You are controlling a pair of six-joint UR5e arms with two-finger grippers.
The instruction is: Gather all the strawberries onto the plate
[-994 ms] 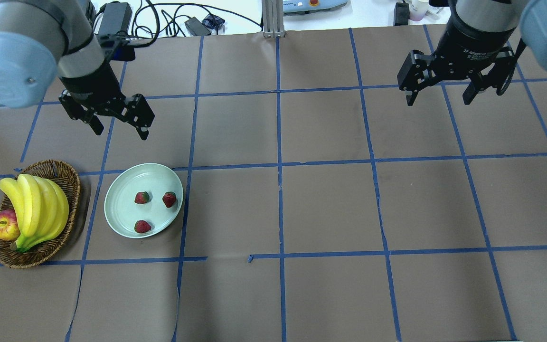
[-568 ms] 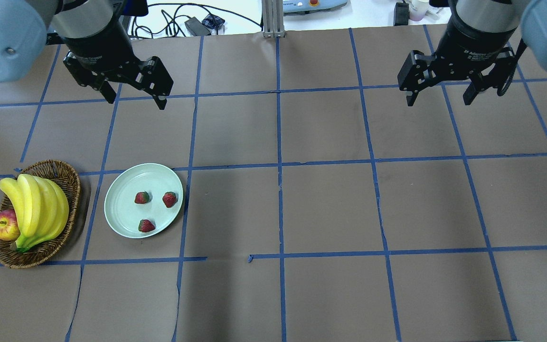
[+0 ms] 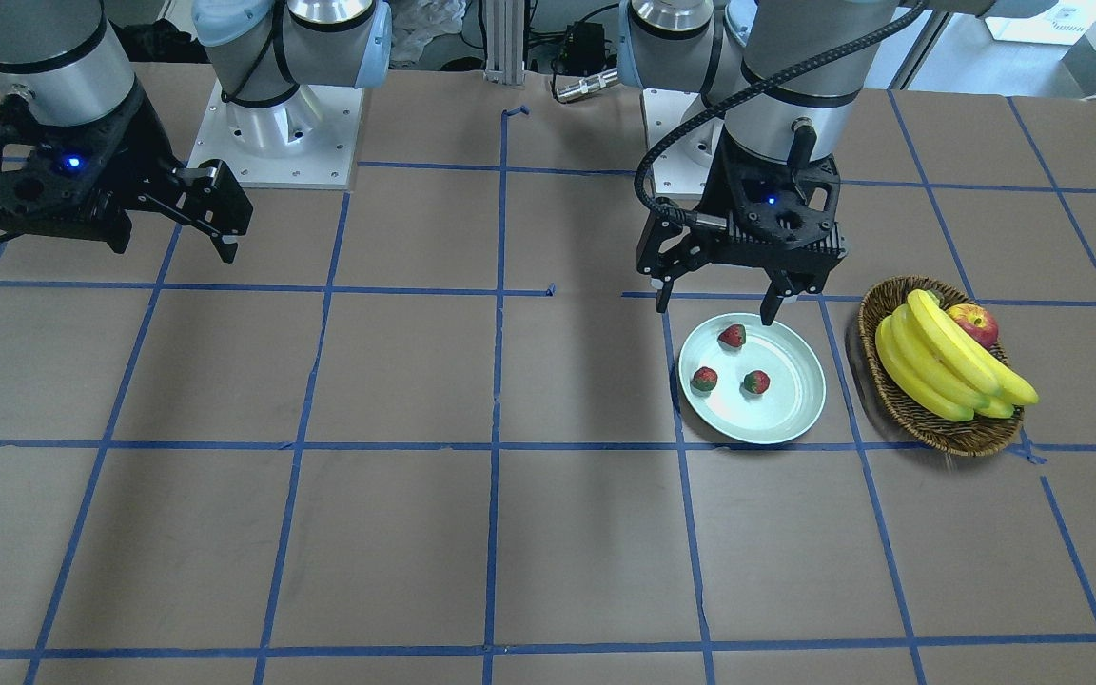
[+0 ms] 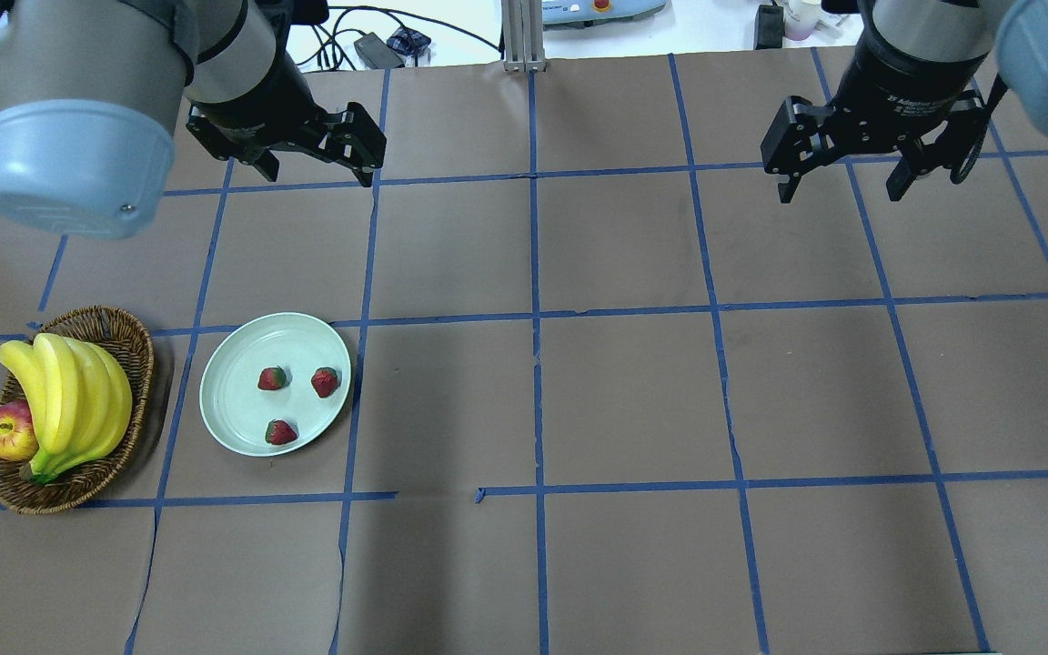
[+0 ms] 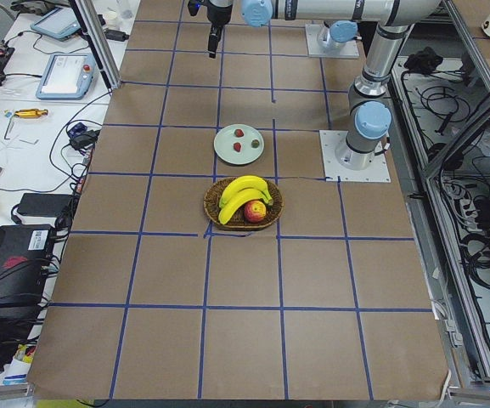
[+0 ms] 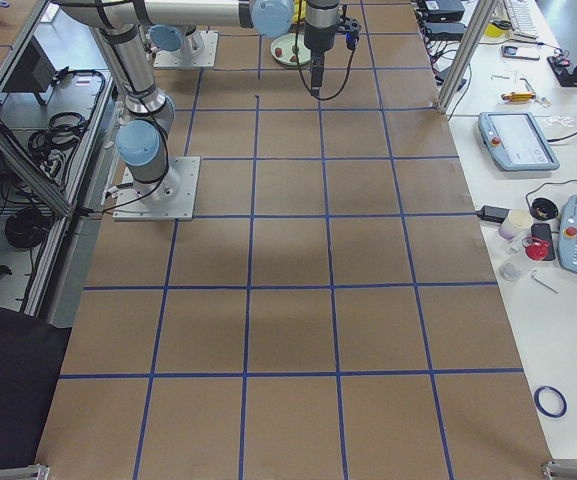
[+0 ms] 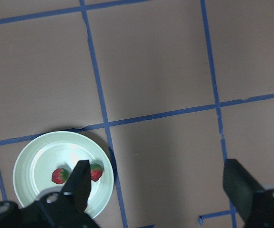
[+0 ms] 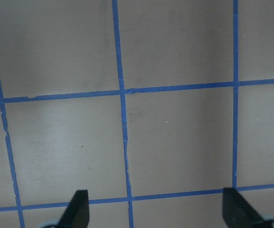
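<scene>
Red strawberries (image 4: 272, 378), all three, sit inside plate (image 4: 215, 400), apart from each other. Left gripper (image 4: 315, 173) high, well clear of plate, jaws spread, empty. Right gripper (image 4: 840, 194) likewise spread, empty, far off. Collecting looks finished; best park arms, avoid nudging plate.

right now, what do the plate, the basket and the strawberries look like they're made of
The plate: pale mint, smooth and glossy with soft highlights; likely plastic or glazed ceramic, can't tell which. The basket: brown woven wicker, matte, the weave shows on its rim. The strawberries: dull red with green caps, uniform look; probably plastic or foam toys.
</scene>
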